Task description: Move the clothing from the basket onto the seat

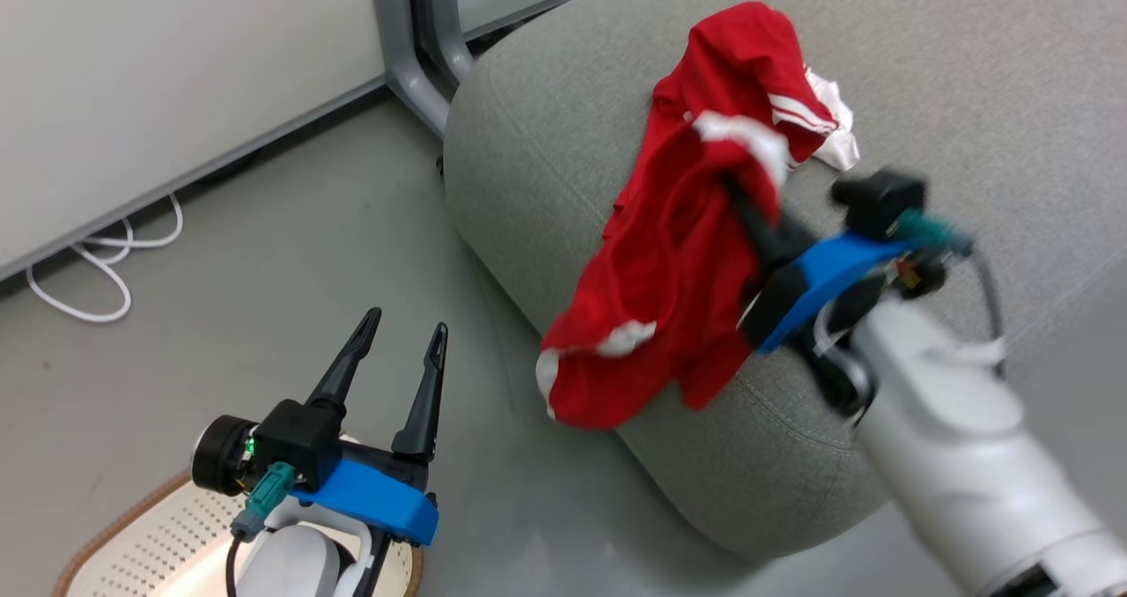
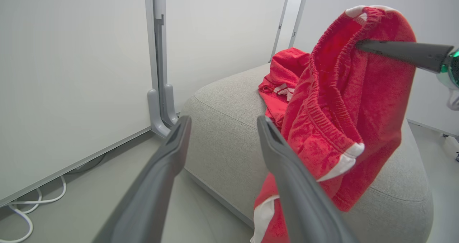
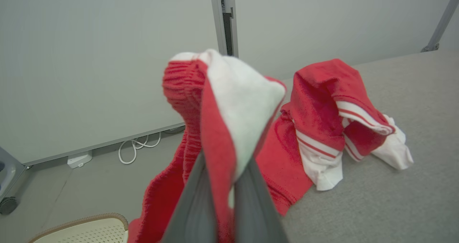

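Two garments, red with white trim: the bunched garment [image 1: 748, 60] lies on the grey seat [image 1: 563, 121], and the hanging garment [image 1: 669, 298] dangles beside the seat's front corner, its waistband clamped in my right tool [image 1: 755, 218]. I hold my left tool [image 1: 407, 320] spread wide and empty above the basket [image 1: 123, 526]

The clothing [image 1: 678, 262] is bright red with white stripes and white trim at its hems; the piece at 1 o'clock in the head view shows paired white bands. The seat [image 1: 968, 69] is mid-grey woven fabric. At 7 o'clock the basket [image 1: 150, 549] is cream, dotted with small holes and rimmed in brown weave. Left gripper [image 1: 407, 320] and right gripper [image 1: 740, 194]: black fingers, blue brackets. A white cable [image 1: 97, 271] lies at 9 o'clock on the grey floor [image 1: 264, 315]
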### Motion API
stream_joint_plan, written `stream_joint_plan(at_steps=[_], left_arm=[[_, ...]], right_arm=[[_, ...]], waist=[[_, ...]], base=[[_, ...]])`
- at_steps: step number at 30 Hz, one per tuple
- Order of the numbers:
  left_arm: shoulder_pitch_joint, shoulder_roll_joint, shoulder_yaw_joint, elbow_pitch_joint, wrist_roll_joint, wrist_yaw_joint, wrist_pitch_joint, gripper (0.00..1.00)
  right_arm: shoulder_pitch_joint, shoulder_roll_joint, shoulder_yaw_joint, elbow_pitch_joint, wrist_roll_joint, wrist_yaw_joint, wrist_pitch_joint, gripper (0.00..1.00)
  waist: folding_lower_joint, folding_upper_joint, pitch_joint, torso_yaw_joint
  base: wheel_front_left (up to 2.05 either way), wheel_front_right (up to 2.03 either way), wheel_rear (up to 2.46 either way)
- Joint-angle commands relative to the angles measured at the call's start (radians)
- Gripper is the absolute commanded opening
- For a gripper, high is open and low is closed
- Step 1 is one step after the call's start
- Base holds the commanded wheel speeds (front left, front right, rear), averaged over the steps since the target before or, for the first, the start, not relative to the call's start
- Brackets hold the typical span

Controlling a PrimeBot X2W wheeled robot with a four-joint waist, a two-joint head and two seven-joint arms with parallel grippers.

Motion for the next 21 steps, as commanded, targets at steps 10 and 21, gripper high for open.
stream_joint_plan(at_steps=[10, 21], left_arm=[[-0.085, 0.073, -0.025, -0.103, 0.026, -0.005, 0.018, 1.00], [-0.180, 0.149, -0.072, -0.296, 0.060, -0.008, 0.099, 1.00]], right_arm=[[-0.342, -0.231, -0.239, 0.023, -0.062, 0.000, 0.069, 0.00], [-0.449, -0.367, -0.527, 0.123, -0.159, 0.000, 0.008, 0.00]], waist=[[0.0000, 0.0000, 0.202, 0.084], [0.0000, 0.0000, 0.448, 0.171]], base=[[0.00, 0.00, 0.00], [0.00, 0.00, 0.00]])
